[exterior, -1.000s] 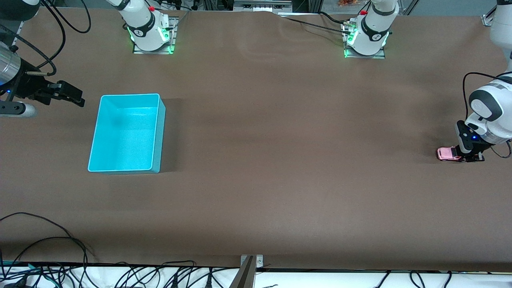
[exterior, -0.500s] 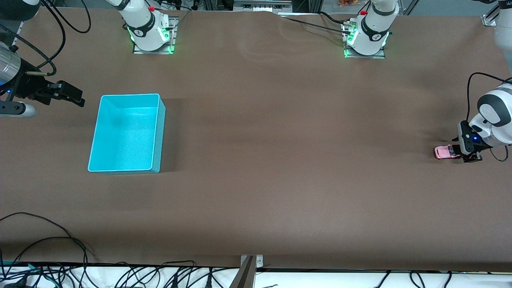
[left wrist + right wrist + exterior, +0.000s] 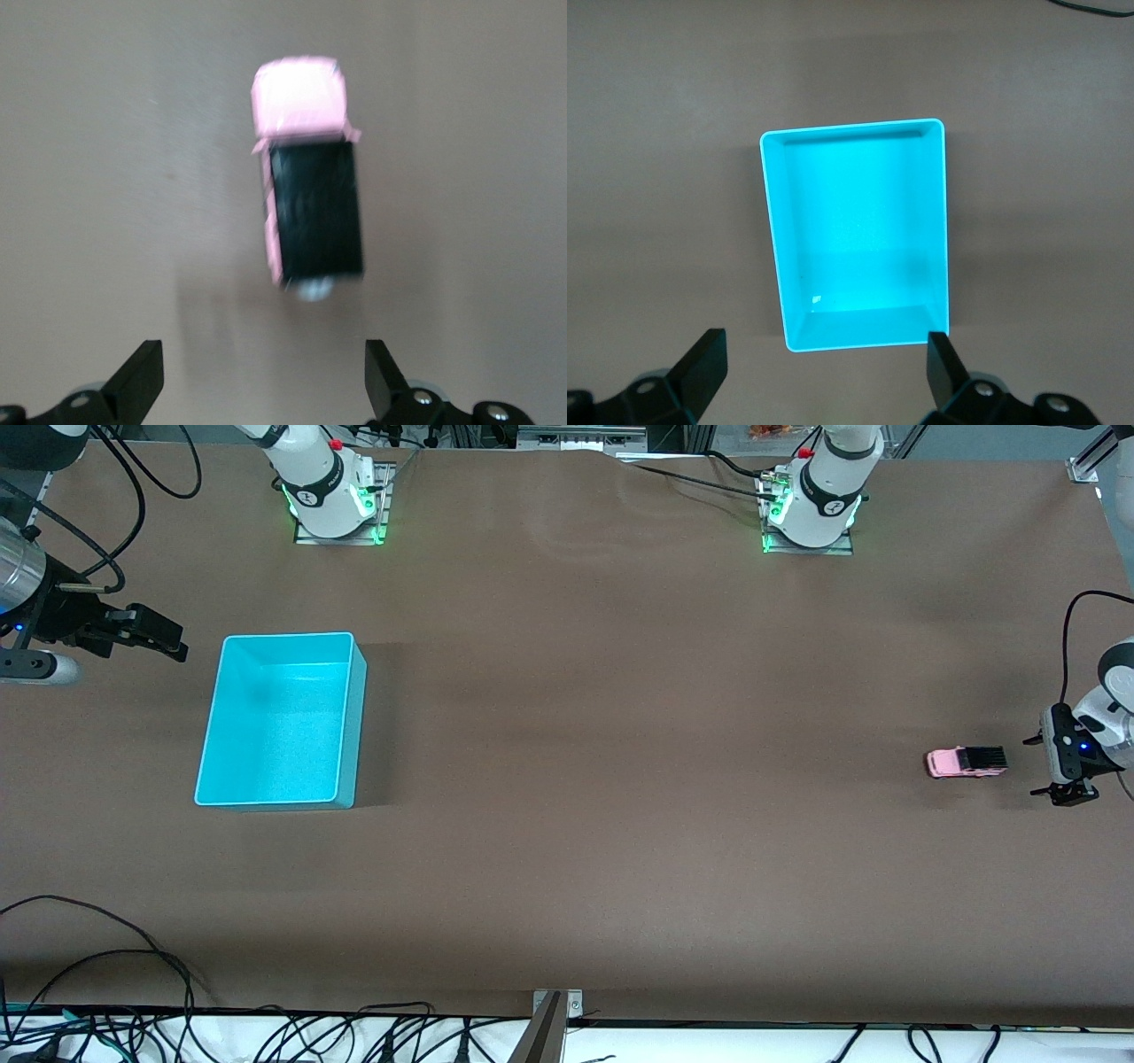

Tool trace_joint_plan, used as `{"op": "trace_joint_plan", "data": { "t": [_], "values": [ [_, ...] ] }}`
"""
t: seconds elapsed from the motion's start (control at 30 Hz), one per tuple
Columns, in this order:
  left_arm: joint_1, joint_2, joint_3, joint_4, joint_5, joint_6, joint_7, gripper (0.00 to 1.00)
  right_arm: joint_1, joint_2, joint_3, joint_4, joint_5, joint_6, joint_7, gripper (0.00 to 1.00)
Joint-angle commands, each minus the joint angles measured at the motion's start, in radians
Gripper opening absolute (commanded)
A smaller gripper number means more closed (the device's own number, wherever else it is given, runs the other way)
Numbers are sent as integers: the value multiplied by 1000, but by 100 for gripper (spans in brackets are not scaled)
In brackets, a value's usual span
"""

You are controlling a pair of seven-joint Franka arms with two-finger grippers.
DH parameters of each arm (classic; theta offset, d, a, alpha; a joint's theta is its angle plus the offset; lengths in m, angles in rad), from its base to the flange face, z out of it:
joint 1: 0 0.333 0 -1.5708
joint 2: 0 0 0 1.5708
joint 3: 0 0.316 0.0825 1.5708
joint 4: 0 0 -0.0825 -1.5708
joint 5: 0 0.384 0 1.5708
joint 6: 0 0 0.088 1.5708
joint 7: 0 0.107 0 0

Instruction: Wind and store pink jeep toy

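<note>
Toward the right arm's end sits an empty turquoise bin point(image 3: 282, 720); both grippers' jaws are apart.

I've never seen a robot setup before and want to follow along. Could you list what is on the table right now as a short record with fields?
toy: pink jeep toy, on its wheels on the table, at the left arm's end
toy held: no, free of both grippers
left gripper: open, beside the toy, not touching it
right gripper: open, waiting next to the turquoise bin
bin contents: nothing inside
bin position: at the right arm's end
table: brown surface
</note>
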Motion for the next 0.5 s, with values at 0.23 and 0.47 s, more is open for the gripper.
{"op": "trace_joint_plan", "data": {
  "t": [0.23,0.47],
  "values": [
    [-34,-14,-37,115,5,-104,-115,100,-3,-3,1,14,-3,-18,-16,100],
    [-93,-17,-43,181,19,-193,-195,100,-3,-3,-1,14,-3,-18,-16,100]
  ]
}}
